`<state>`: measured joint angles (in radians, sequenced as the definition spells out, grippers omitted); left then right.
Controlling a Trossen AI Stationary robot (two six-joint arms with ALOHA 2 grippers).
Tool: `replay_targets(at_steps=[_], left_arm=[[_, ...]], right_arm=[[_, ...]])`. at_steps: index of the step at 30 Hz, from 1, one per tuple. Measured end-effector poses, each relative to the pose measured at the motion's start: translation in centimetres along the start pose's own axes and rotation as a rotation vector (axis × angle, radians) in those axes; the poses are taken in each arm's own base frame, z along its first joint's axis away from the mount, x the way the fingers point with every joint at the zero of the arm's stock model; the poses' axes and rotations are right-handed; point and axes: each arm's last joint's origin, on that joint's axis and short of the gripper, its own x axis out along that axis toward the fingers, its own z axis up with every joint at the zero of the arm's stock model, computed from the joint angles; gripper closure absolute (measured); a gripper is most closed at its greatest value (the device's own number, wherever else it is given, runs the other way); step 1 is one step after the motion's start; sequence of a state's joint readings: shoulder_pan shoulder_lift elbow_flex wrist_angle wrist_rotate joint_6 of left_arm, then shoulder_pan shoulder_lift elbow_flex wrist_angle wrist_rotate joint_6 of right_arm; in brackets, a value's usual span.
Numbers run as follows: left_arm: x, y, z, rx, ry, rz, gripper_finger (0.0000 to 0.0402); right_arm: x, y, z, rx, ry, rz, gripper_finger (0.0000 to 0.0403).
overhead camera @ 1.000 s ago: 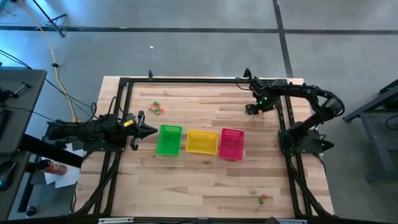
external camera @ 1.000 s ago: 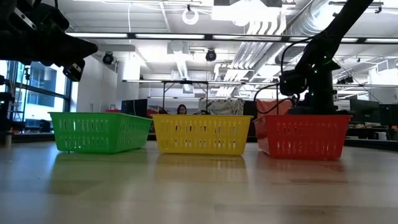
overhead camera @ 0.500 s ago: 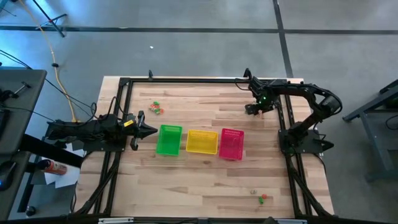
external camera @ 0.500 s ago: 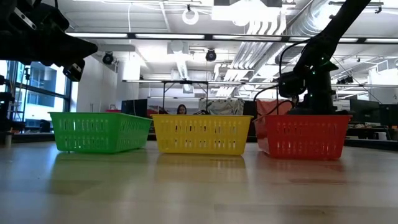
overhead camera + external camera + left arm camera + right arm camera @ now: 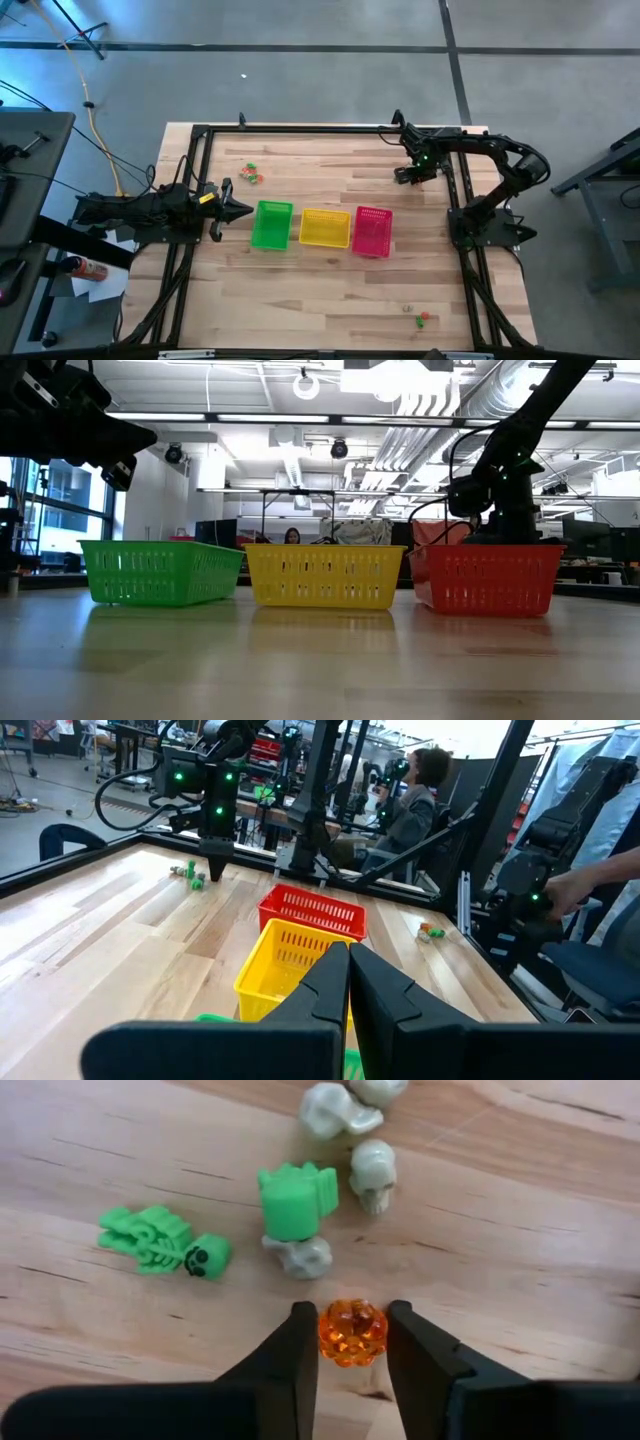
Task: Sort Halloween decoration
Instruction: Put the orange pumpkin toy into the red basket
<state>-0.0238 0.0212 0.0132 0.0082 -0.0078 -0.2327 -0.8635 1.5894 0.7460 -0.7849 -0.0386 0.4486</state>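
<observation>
Jaws: right gripper (image 5: pixel 352 1342) closed on orange trinket (image 5: pixel 352 1331) on table, green (image 5: pixel 297 1200) at its 11 o'clock | left gripper (image 5: pixel 348 960) closed, waiting | risk: we judge bead could squirt out.

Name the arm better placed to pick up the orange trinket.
Right. The right gripper is down at the table with its fingers straddling the orange trinket. The left gripper waits shut beside the green basket.
</observation>
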Motion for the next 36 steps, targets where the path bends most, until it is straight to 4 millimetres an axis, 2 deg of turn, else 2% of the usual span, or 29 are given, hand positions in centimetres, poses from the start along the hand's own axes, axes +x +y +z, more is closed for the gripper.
replay_targets(at_steps=[9,22,29,36], left_arm=[[0.0,0.0,0.0,0.0,0.001,0.0,0.0398],[0.0,0.0,0.0,0.0,0.0,0.0,0.0398],[0.0,0.0,0.0,0.0,0.001,0.0,0.0398],[0.0,0.0,0.0,0.0,0.001,0.0,0.0398]], right_arm=[[-0.7,0.2,0.4,-0.028,-0.025,0.011,0.0312],[-4.4,0.6,0.9,-0.074,-0.126,0.067,0.0312],[-9.4,1.7,1.0,-0.143,-0.257,0.28,0.0312],[-15.3,4.6,-0.5,-0.384,-0.428,0.677,0.0312]])
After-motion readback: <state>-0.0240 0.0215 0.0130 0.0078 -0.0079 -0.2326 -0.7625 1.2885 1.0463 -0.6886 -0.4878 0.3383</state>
